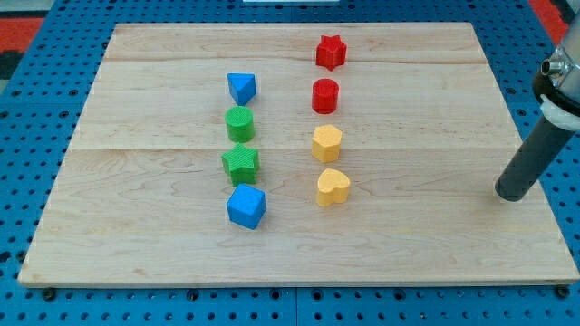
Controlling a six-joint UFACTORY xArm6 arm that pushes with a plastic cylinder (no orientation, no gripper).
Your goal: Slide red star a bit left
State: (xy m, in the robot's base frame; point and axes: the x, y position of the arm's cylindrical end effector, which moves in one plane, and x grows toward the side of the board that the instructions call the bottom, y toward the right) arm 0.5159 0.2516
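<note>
The red star (331, 52) sits near the view's top, right of centre, on the wooden board (163, 226). Below it in a column are a red cylinder (325, 95), a yellow hexagon block (326, 143) and a yellow heart (333, 187). A left column holds a blue triangular block (242, 88), a green cylinder (239, 123), a green star (241, 164) and a blue cube (246, 206). My tip (514, 193) rests at the board's right side, far to the right of and below the red star, touching no block.
The board lies on a blue pegboard surface (36, 109). The rod's grey and white mount (559, 86) leans in from the view's right edge.
</note>
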